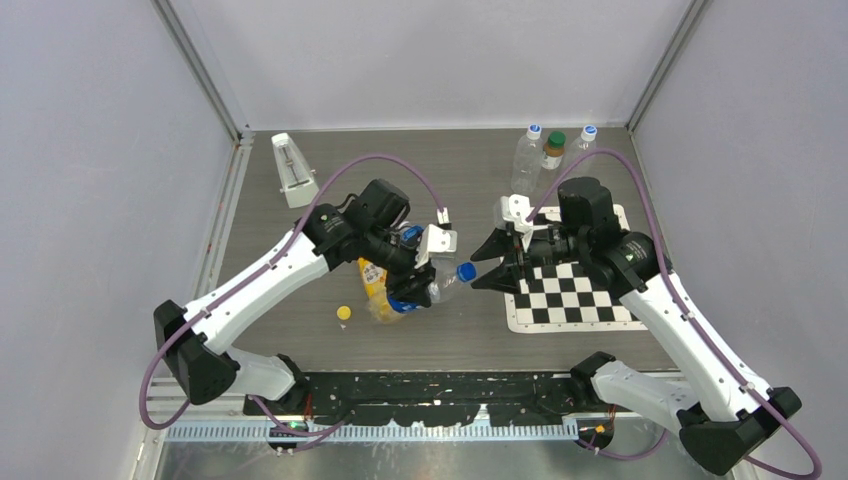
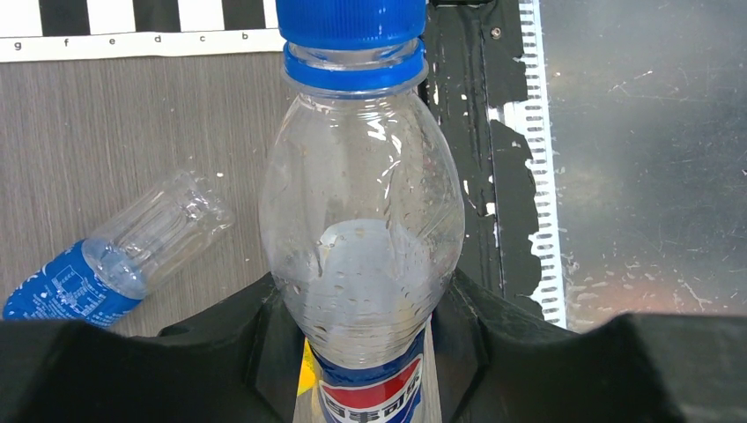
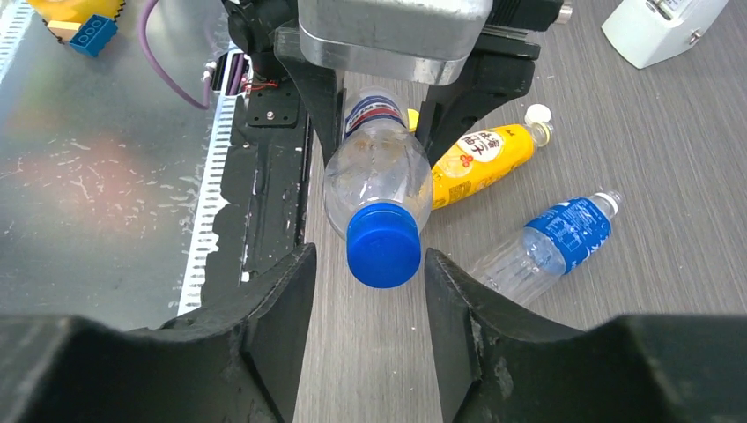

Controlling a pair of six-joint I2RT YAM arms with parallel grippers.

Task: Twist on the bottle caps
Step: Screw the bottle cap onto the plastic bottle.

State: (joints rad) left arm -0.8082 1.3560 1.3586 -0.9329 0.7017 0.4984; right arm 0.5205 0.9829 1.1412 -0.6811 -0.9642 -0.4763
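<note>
blue cap (image 3: 383,245) ribbed, seated on clear bottle (image 3: 377,172)

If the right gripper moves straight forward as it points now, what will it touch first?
Probably the blue cap on the clear bottle: it lies right ahead, between the right gripper's open fingers.

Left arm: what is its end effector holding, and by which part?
The left end effector grips the clear bottle with the blue cap around its middle, near the label.
</note>
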